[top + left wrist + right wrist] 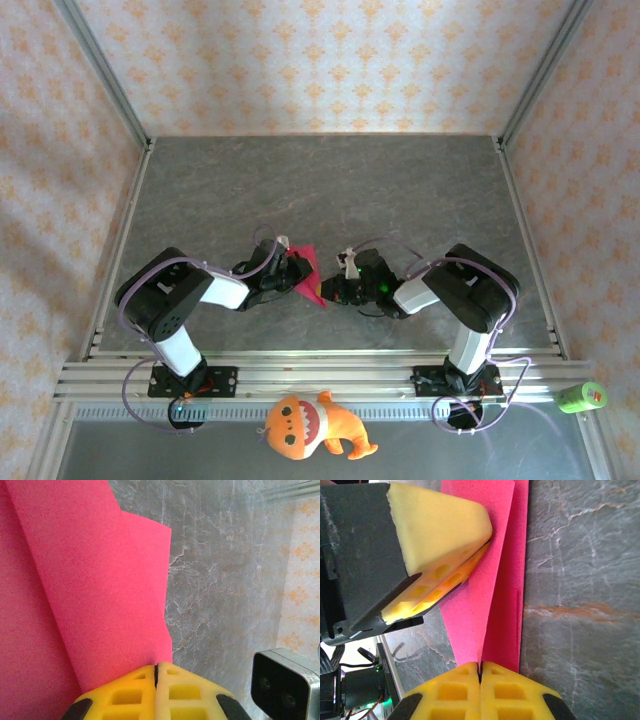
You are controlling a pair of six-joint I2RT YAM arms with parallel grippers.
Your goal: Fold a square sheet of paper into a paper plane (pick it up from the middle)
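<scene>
Hanging above the grey marbled table (350,190), midway between the two arms and well forward of their bases: a thin magenta-pink square sheet of paper (308,272), doubled into overlapping layers rather than lying flat. Pinched on one side by the left yellow-padded two-finger gripper (156,672), closed right down on the lower edge of the layers. Pinched on the other side by the right yellow-padded gripper (480,667), likewise closed on the paper, at the foot of a crease. From the right wrist, one of the left yellow foam fingers (440,530) lying flat against the pink face. Probably mid-fold, shaping one flap of the dart. To do it well: hold both pinches firm against slipping layers. Move the two wrists together, never pulling apart, to spare so thin a sheet from tearing. Line up the loose edge with the centre crease before committing. Lower onto the table and press along the fold for a sharp line. Watch for sag between the grips and for skewed corners.
</scene>
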